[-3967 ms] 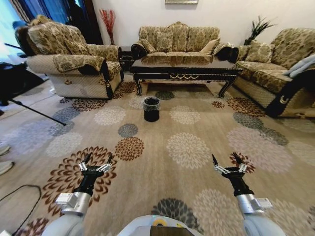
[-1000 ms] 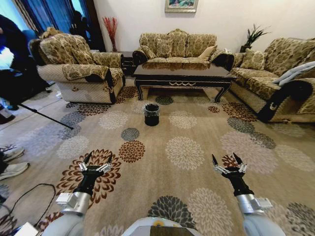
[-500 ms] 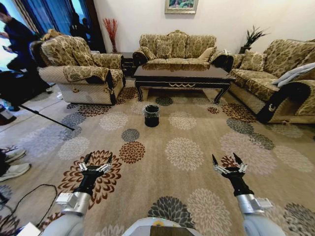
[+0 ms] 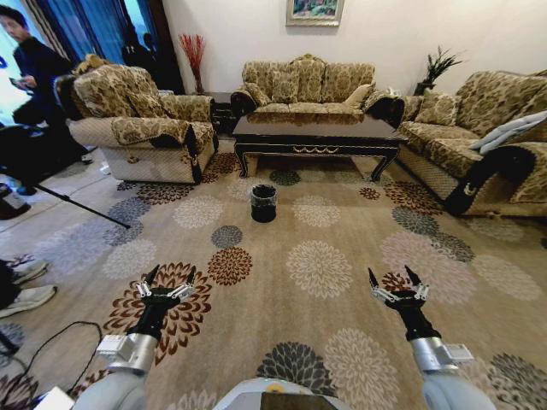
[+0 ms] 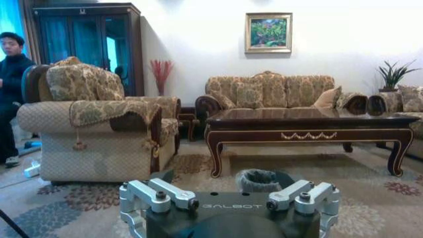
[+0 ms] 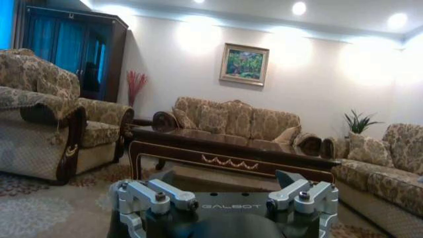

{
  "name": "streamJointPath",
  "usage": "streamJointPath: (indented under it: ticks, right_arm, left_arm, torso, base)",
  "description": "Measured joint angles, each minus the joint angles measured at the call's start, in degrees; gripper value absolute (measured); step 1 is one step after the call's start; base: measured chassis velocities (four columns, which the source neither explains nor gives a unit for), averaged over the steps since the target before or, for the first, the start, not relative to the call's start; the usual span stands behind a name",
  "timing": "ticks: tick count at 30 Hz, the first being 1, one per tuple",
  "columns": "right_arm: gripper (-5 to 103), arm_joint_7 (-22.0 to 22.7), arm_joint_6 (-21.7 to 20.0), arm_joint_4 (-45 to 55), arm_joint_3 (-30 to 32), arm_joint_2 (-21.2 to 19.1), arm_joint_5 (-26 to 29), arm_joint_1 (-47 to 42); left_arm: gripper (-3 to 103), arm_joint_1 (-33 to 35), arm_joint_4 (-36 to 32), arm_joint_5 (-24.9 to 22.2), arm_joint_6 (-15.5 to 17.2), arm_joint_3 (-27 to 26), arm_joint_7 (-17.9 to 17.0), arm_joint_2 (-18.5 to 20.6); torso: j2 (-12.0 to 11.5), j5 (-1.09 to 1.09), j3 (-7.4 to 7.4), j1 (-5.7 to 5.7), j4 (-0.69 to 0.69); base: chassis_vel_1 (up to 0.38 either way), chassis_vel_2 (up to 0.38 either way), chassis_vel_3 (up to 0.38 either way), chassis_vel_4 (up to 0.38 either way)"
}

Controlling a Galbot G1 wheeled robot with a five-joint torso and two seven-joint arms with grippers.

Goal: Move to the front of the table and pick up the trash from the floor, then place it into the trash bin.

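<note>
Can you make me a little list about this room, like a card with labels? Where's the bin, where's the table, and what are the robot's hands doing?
place: living room with a flowered carpet
table: table stands at the far end, before the middle sofa
trash bin: trash bin stands on the carpet in front of the table, apart from it
trash: none that I can make out on the floor
left gripper: left gripper open, holding nothing, low above the carpet
right gripper: right gripper open, holding nothing, low above the carpet
distance: robot is far from bin and table
</note>
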Motion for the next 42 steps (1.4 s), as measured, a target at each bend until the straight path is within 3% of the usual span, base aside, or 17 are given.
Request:
streamJointPath:
  ticks: [42]
  right_arm:
    - [100,0.0,0.0,0.0,0.0,0.0,0.0,0.0]
  left_arm:
    - [100,0.0,0.0,0.0,0.0,0.0,0.0,0.0]
  torso:
    - [10.92,0.0,6.31,4.6,0.0]
  base:
    - [0.0,0.0,0.0,0.0]
